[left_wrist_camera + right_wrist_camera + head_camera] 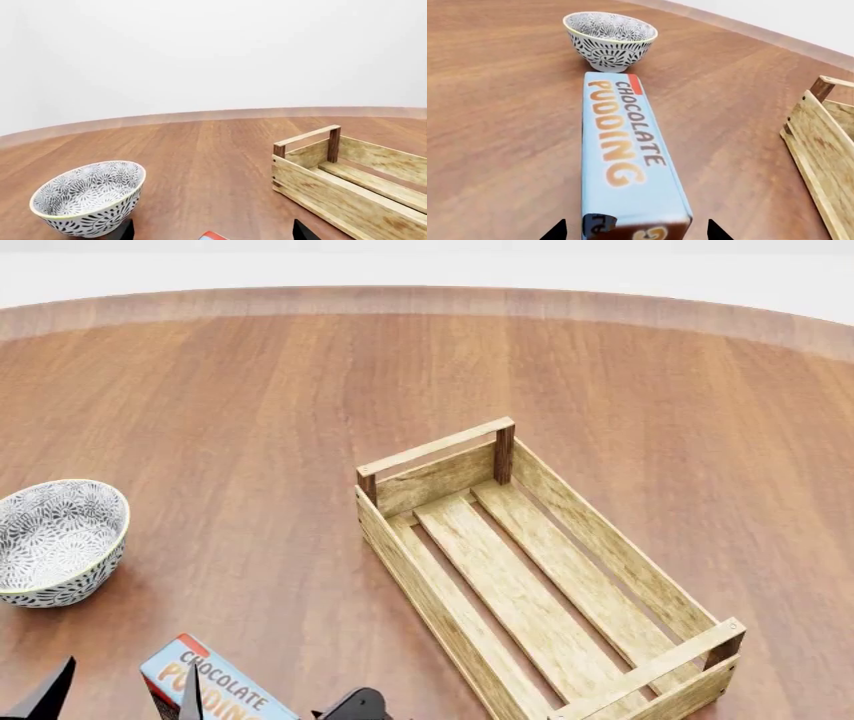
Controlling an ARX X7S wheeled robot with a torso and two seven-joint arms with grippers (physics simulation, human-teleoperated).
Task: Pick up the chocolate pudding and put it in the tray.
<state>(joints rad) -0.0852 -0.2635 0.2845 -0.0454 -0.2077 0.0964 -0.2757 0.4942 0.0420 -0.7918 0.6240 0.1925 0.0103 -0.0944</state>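
Observation:
The chocolate pudding point(627, 150) is a long carton with a light-blue top and orange lettering, lying flat on the wooden table. In the head view point(220, 690) it is at the bottom left. My right gripper point(635, 231) is open, one fingertip on each side of the carton's near end, with gaps on both sides. My left gripper point(211, 229) is open and empty, with the carton's red corner point(212, 236) just showing between its tips. Its fingertips point(54, 690) show beside the carton. The tray point(414, 580), a light-wood slatted crate, stands empty to the right.
A grey-white patterned bowl point(54, 540) stands at the left, just beyond the carton's far end point(610, 40) and left of the tray in the left wrist view point(90, 197). The tray's far handle shows in the left wrist view. A black part of my right arm point(354, 705) shows at the bottom.

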